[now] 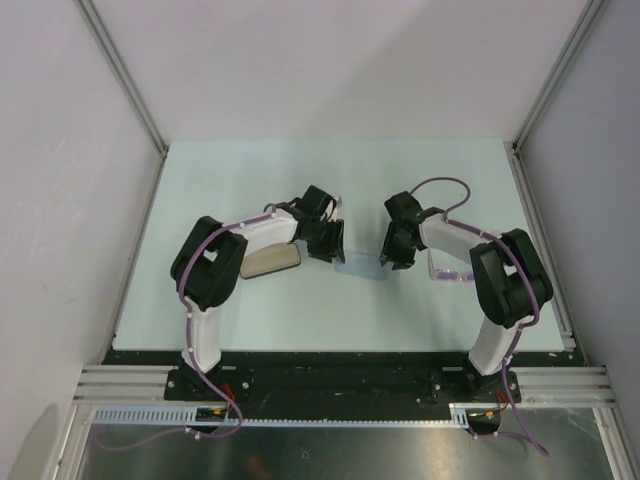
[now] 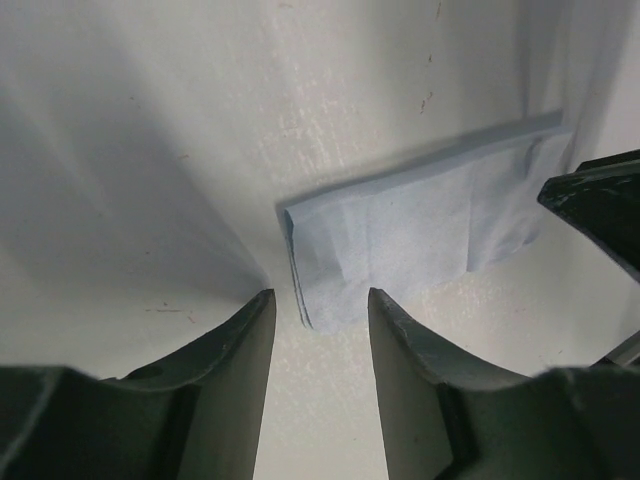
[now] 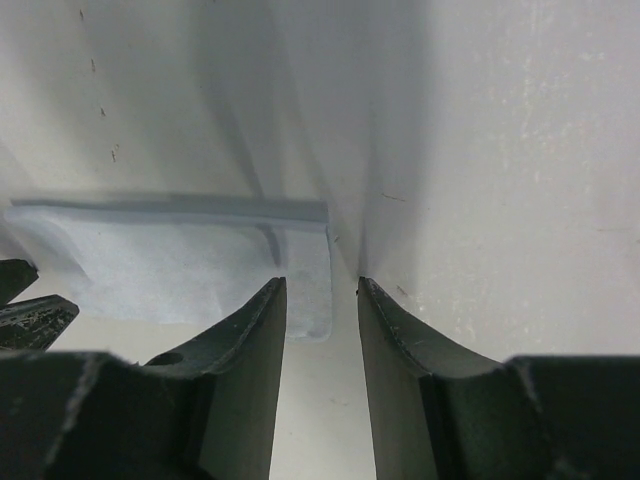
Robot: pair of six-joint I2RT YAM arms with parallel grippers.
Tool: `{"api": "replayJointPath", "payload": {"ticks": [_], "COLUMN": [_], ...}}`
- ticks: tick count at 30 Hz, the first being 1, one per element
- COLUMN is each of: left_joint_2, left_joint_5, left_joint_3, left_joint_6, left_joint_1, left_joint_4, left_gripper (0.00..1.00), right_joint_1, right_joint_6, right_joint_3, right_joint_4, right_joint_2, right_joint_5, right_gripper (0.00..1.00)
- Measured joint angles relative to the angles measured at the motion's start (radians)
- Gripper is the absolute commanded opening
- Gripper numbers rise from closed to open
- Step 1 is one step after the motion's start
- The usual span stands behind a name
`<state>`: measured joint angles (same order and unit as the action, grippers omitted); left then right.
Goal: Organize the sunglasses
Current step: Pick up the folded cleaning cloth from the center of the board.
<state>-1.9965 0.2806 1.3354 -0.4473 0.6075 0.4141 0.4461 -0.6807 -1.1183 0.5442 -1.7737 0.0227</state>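
Note:
The sunglasses (image 1: 449, 272), with a thin pink-purple frame, lie on the table partly under my right arm, and neither wrist view shows them. A folded pale blue cloth (image 2: 420, 230) lies flat between the two grippers. My left gripper (image 2: 320, 295) hangs low over the table, open, with the cloth's near corner just past its fingertips. From the opposite side my right gripper (image 3: 322, 282) is open too, and its left finger (image 3: 262, 330) overlaps the end of the cloth (image 3: 170, 265). Neither gripper holds anything. In the top view, the left gripper (image 1: 332, 243) faces the right gripper (image 1: 393, 248) across the cloth (image 1: 362, 263).
An oblong case (image 1: 270, 262) with a tan face lies under the left forearm. The right gripper's finger (image 2: 600, 210) shows at the right edge of the left wrist view. Grey walls enclose the pale table (image 1: 250, 180) on three sides.

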Motion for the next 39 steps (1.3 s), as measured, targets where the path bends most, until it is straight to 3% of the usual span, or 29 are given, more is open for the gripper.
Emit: {"api": "replayJointPath", "payload": {"ticks": [21, 33, 39], "left_joint_2": [-0.03, -0.039, -0.041], "left_joint_5": [0.066, 0.066, 0.064], "left_joint_3": [0.017, 0.017, 0.017], "left_joint_6": [-0.025, -0.035, -0.035], "left_joint_1": [-0.002, -0.002, -0.002], "left_joint_4": [-0.021, -0.026, -0.027], "left_gripper": [0.42, 0.29, 0.22], "right_joint_1": [0.026, 0.026, 0.026], "right_joint_6": [0.002, 0.012, 0.023], "right_joint_3": [0.0, 0.0, -0.005], "right_joint_4": [-0.004, -0.014, -0.028], "right_joint_2": [-0.018, -0.024, -0.034], "right_joint_5": [-0.013, -0.032, -0.057], "right_gripper": [0.34, 0.28, 0.19]}}
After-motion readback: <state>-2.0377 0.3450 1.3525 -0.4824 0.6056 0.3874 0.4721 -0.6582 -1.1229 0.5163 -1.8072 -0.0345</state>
